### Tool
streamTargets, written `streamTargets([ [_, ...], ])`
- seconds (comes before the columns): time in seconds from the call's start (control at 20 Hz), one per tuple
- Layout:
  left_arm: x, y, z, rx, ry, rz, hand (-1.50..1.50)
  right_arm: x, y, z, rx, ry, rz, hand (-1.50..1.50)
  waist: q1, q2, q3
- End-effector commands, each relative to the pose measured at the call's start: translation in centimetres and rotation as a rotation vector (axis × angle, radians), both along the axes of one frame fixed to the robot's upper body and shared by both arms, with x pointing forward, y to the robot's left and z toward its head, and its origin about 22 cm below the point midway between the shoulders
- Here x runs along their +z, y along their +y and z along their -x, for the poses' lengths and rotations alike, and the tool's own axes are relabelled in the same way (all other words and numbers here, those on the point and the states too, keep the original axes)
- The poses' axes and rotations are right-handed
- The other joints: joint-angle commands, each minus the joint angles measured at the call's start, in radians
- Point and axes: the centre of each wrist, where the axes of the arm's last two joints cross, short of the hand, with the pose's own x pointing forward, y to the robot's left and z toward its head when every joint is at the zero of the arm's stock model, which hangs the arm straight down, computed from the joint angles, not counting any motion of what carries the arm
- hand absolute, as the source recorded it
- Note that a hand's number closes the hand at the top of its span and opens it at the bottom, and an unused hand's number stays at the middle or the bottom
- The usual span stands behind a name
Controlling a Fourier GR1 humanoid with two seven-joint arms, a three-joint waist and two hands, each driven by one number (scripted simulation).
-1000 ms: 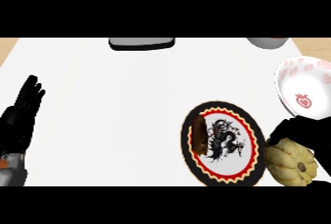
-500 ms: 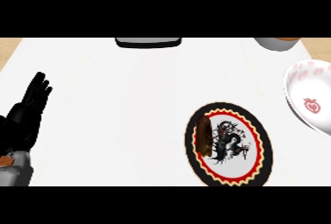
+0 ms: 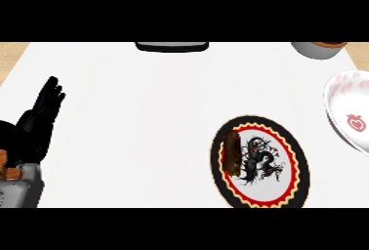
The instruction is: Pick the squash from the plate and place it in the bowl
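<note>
Left hand [image 3: 39, 122] at rest by the bench's [image 3: 144, 107] left edge, fingers straight, holding nothing.
Plate [image 3: 259, 168] near front edge; bowl [image 3: 349, 117] at right edge; squash not visible.

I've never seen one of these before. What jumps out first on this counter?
The plate with its black dragon and red and yellow scalloped border, right of centre. Beyond it at the right edge is a white bowl with a red strawberry. At the left edge rests the black left hand, fingers straight.
</note>
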Motion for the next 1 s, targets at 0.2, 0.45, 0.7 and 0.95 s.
streamTargets([
  [0.2, 0.2, 0.5, -0.2, -0.025, -0.009, -0.007, 0.00, -6.3, -2.7, -5.5, -0.002, 0.010, -0.023, 1.50, 0.015, 0.005, 0.001],
  [0.45, -0.5, 0.1, -0.5, -0.008, -0.004, 0.006, 0.00, -7.0, -2.2, -9.5, -0.010, 0.015, -0.022, 1.50, 0.017, 0.005, 0.001],
  [0.7, 0.0, -0.4, -0.7, -0.013, -0.021, -0.004, 0.00, -9.1, -3.9, -8.8, -0.162, 0.326, 0.133, -1.50, 0.035, 0.011, 0.002],
  [0.95, 0.1, -1.0, 0.0, -0.038, -0.021, 0.009, 0.00, -8.9, -4.9, -9.8, -0.009, 0.348, 0.073, -1.50, 0.036, 0.010, 0.002],
])
